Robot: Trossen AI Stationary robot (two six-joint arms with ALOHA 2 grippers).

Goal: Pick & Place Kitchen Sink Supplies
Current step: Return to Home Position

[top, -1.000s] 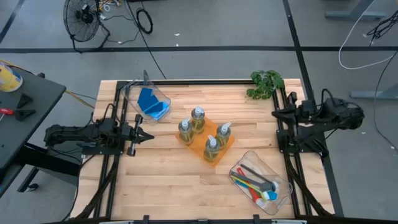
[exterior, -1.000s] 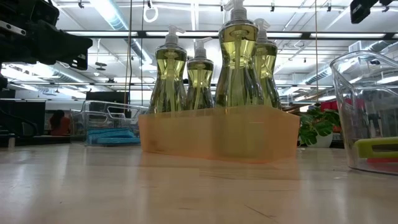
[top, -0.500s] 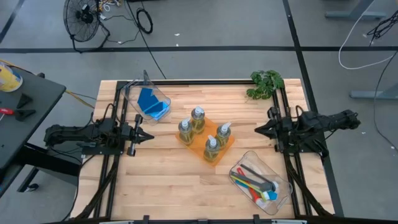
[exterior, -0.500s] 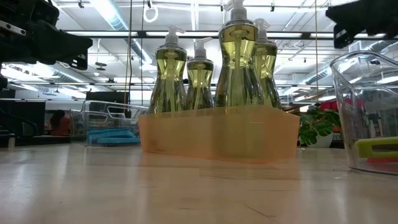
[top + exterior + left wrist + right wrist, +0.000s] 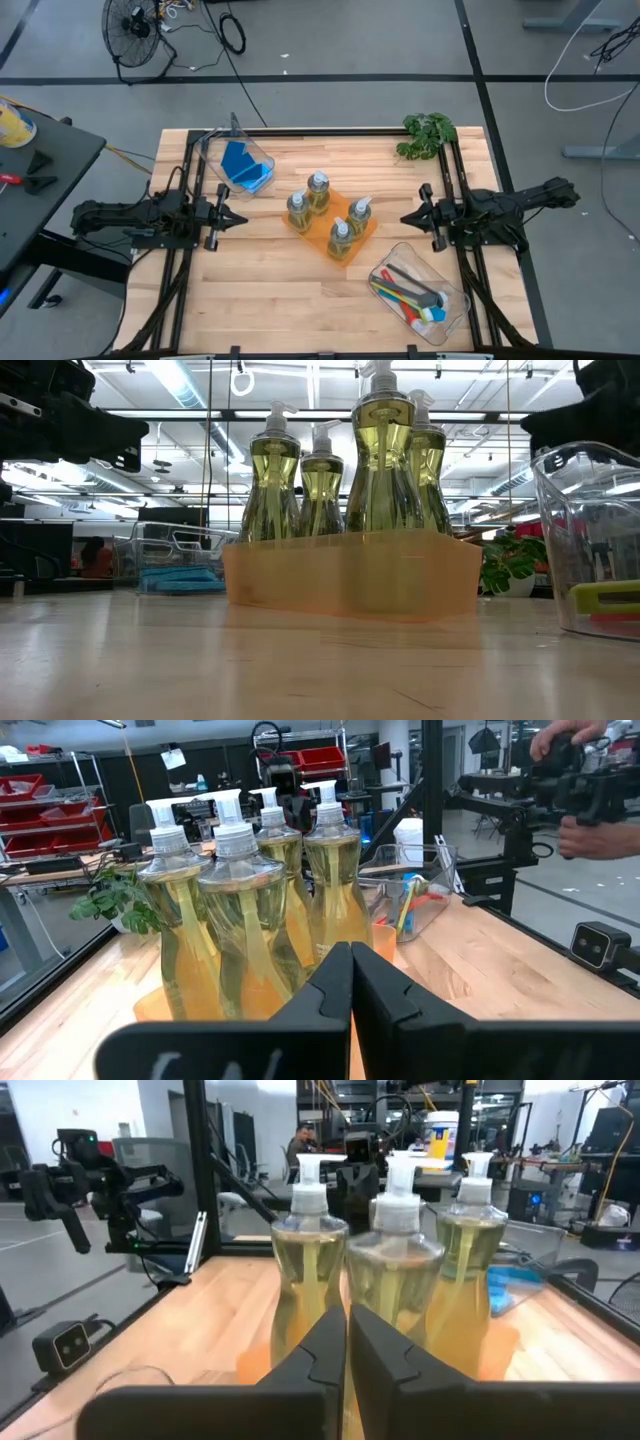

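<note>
Several clear pump bottles of yellowish soap [image 5: 318, 190] stand in an orange tray [image 5: 372, 228] at the table's middle. Blue sponges [image 5: 243, 166] lie in a clear bin [image 5: 262, 158] at the far left. Coloured long-handled brushes [image 5: 405, 291] lie in another clear bin [image 5: 452, 300] at the near right. My left gripper [image 5: 244, 217] is shut and level, left of the tray and pointing at the bottles [image 5: 240, 910]. My right gripper [image 5: 404, 218] is shut and level, right of the tray, and faces the bottles [image 5: 395, 1270]. Neither touches anything.
A green leafy plant [image 5: 427, 135] stands at the far right corner. Bare wood lies along the near edge and between each gripper and the tray. In the left wrist view a person's hand [image 5: 592, 832] shows beyond the table's right side.
My right arm has unfolded from its raised pose at the table's right edge. Its gripper has come down and moved toward the tray of bottles, ending level and still shut. The left arm and all objects have kept still.
</note>
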